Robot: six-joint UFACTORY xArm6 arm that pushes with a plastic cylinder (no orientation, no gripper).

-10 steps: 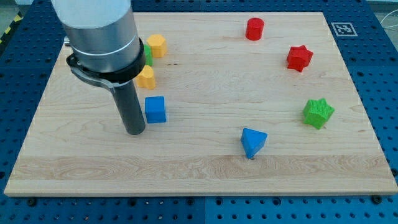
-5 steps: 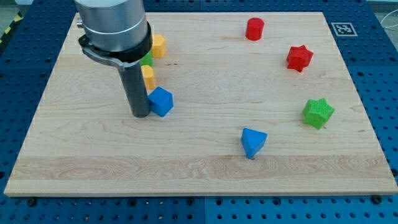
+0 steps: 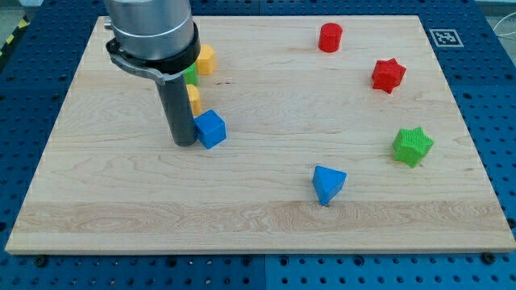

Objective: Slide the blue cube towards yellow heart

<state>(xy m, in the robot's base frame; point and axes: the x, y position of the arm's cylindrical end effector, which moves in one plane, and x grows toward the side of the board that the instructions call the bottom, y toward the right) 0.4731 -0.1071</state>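
Blue pegboard surrounds the pale wooden worktop [image 3: 266, 217], which carries every block in sight. I have no jaws at all, only a straight dark rod, so nothing is held. My tip [image 3: 185, 142] rests on the wood just to the view's left of the blue cube [image 3: 210, 129], touching it or very nearly so.

Taking the blue cube as my landmark: it sits left of the worktop's middle, turned a little so one corner points toward the view's bottom. Right above it, toward the view's top, the yellow heart [image 3: 193, 99] peeks out from behind my rod, partly hidden, and the cube's upper edge looks to be touching it or just short of it. Farther toward the view's top from the cube sits a green block [image 3: 191, 74], mostly hidden by my arm, so I cannot tell its shape. Beyond that lies a second yellow block [image 3: 206, 59], its shape unclear.

Down and to the view's right of the cube, well apart, lies a blue pyramid-like block [image 3: 327, 184]. Far to the cube's right stands a green star [image 3: 413, 146]. Up and to the right are a red star [image 3: 388, 74] and a red cylinder [image 3: 330, 37]. A black-and-white marker [image 3: 443, 37] sits at the worktop's far top-right corner.
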